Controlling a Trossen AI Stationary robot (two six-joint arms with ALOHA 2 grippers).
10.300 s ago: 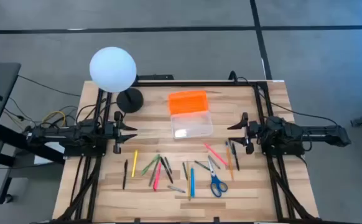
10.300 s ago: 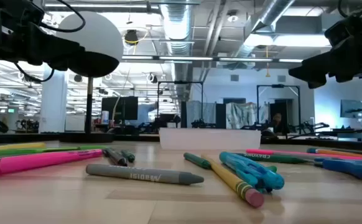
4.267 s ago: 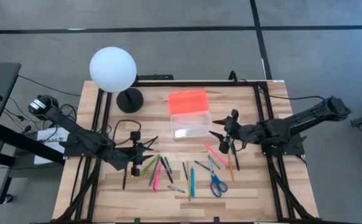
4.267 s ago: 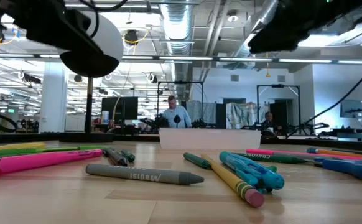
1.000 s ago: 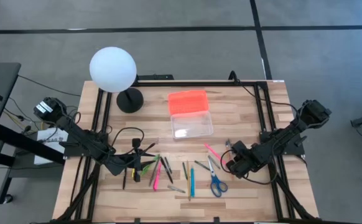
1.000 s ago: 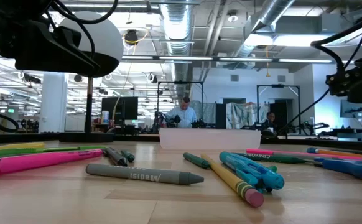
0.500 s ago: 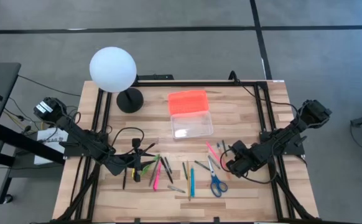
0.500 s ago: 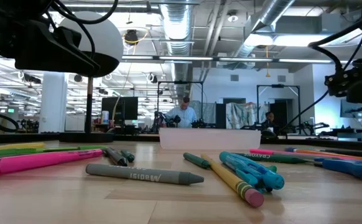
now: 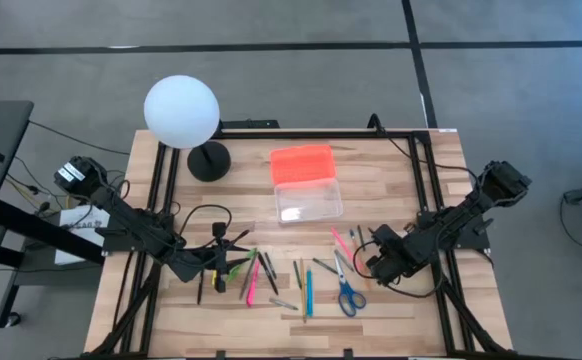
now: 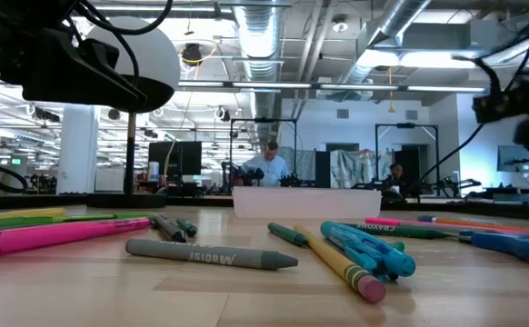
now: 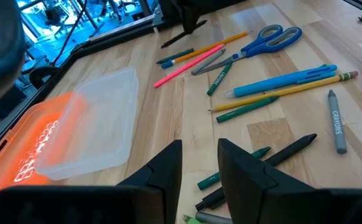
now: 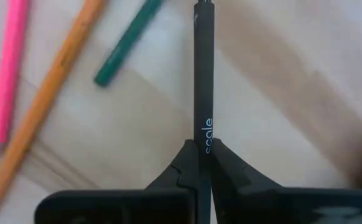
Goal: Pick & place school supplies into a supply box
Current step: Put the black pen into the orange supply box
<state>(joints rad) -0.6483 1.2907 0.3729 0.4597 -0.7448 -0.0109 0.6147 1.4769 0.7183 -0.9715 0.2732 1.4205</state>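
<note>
The school supplies lie loose in a row along the near half of the table: pens, pencils and markers (image 9: 271, 272) and blue-handled scissors (image 9: 349, 295). The supply box (image 9: 308, 203) stands clear and uncovered at mid table, its orange lid (image 9: 302, 162) lying just beyond it. My right gripper (image 9: 373, 262) hangs over the right end of the row, pointing steeply down, shut on a black pen (image 12: 203, 74). My left gripper (image 9: 239, 250) hovers open above the left end of the row; in the left wrist view nothing sits between its fingers (image 11: 199, 163). My right gripper pinches the black pen between its two fingers at the printed stretch of the barrel (image 12: 204, 132). The fingers come from above, slanting down. The pen runs straight out ahead of them over bare wood. Whether it is clear of the table I cannot tell.
A white globe lamp (image 9: 181, 112) on a black base (image 9: 209, 160) stands at the far left. Black frame rails (image 9: 416, 190) run along the table's left and right sides. Bare wood lies between the box and the right rail.
My right gripper has tipped and rolled a good deal over the pens at the right end of the row, and it blurs in the low view. An orange pencil beside it is now partly hidden in the high view.
</note>
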